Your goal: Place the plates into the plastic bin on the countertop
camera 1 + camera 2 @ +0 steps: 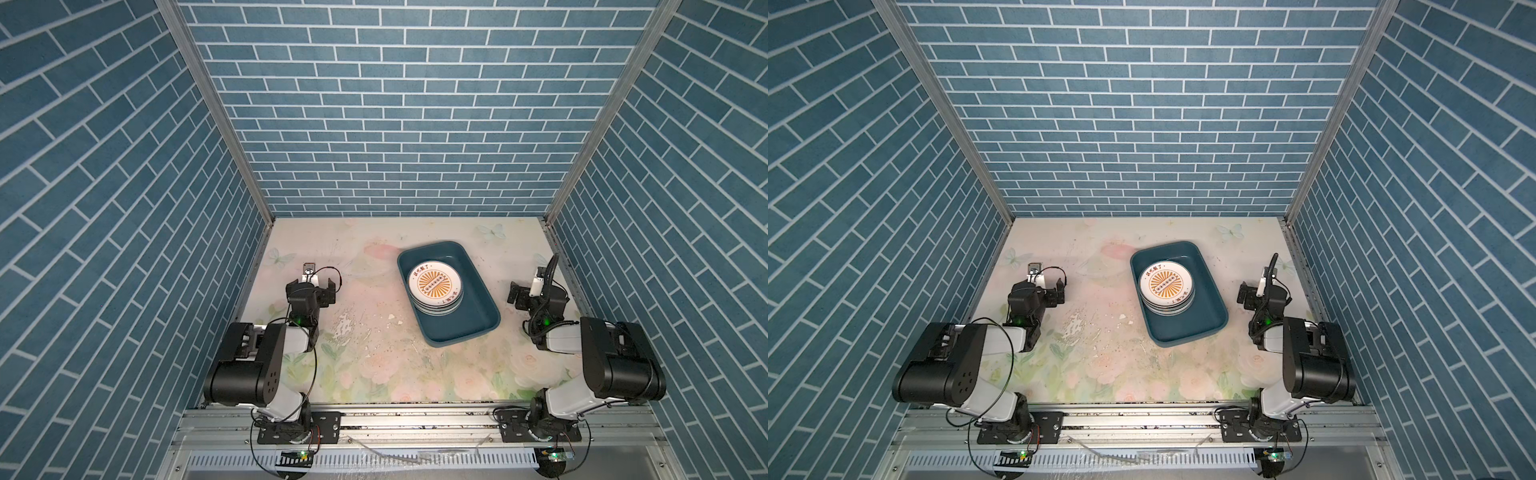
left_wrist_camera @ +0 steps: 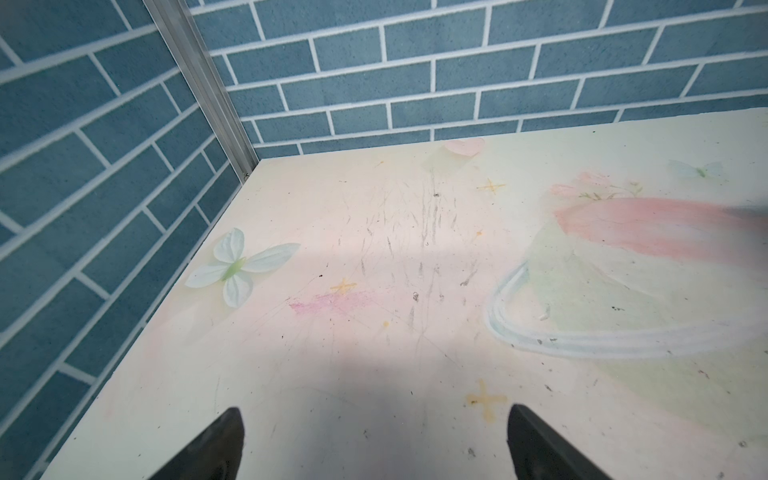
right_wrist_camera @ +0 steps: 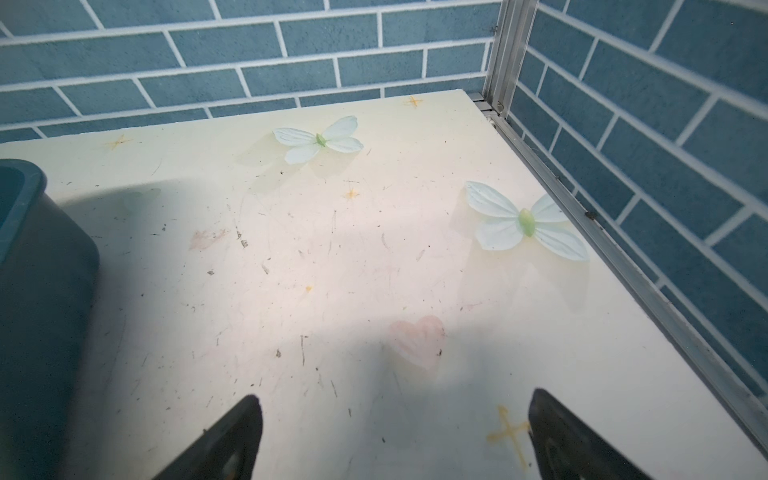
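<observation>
Right wrist view — plastic bin (image 3: 41, 270) near printed butterflies (image 3: 525, 220)

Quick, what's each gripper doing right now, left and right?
Left gripper: open, holding nothing.
Right gripper: open, holding nothing.

Soft, even light is coming from overhead in both top views, leaving the brick walls (image 1: 374, 104) matte and evenly lit, while the worktop (image 1: 374, 365) is looking pale and slightly washed out. In the wrist views brick lines are bowing slightly toward the frame edges, broad grey shadows are lying across the worktop, the left gripper (image 2: 374, 415) and right gripper (image 3: 395, 399) are showing dark and soft-edged, and the plastic bin (image 3: 41, 291) is sitting in shade.
</observation>
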### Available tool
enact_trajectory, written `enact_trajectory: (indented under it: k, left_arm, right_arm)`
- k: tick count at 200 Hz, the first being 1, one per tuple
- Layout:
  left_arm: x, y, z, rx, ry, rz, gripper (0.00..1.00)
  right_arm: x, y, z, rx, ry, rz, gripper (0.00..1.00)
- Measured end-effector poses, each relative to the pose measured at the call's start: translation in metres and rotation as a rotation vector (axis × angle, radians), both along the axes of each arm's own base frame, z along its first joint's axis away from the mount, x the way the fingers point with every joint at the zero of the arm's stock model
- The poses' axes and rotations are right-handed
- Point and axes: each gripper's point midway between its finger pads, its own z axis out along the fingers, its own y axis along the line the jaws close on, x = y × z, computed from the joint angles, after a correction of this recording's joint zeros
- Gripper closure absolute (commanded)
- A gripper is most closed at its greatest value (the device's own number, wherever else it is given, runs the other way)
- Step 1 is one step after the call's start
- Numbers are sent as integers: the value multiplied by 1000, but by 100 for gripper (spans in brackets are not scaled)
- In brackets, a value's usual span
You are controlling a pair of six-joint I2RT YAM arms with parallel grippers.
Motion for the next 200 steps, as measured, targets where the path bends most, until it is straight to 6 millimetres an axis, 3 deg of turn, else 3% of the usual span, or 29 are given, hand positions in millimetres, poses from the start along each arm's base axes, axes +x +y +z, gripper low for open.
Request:
enact_trajectory:
  k: [200]
  left_arm:
    - [0,0,0,0,0,0,0]
  right_arm:
    - [3,10,0,21,10,54,1]
